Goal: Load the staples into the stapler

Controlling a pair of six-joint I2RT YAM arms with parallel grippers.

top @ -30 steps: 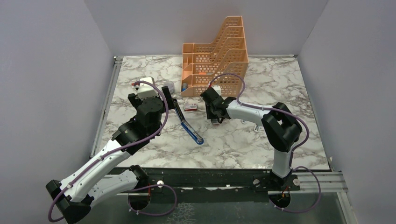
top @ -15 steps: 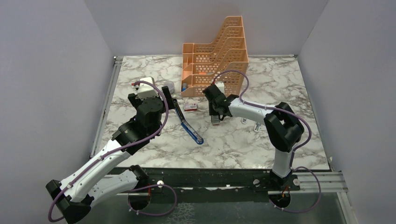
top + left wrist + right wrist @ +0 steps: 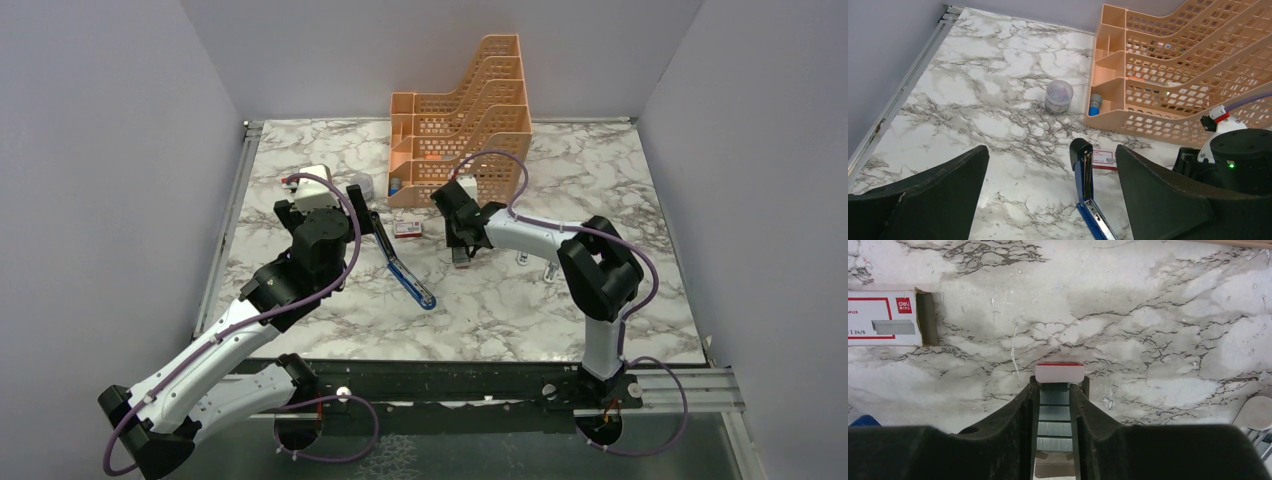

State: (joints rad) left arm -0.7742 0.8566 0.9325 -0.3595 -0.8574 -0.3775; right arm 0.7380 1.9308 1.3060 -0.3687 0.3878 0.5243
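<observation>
1 peach tiered organiser (image 3: 470,110). In front of it: 1 blue stapler (image 3: 405,270), 1 red/white staple box (image 3: 407,229), 1 staple tray (image 3: 1054,412), 1 clear round tub (image 3: 1058,96). 1 blue cyl. (image 3: 1095,104) in its front slot.

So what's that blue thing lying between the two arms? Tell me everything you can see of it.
That is the stapler, slim, seemingly blue plastic, with a rounded black far end and a shiny metal staple channel exposed at its near end, so it looks opened up. It lies flat and slantwise on the marble table. Nothing grips it: the left gripper stands open near it without touching. The red-and-white staple box lies right beside its black end; whether they touch I cannot tell.
</observation>
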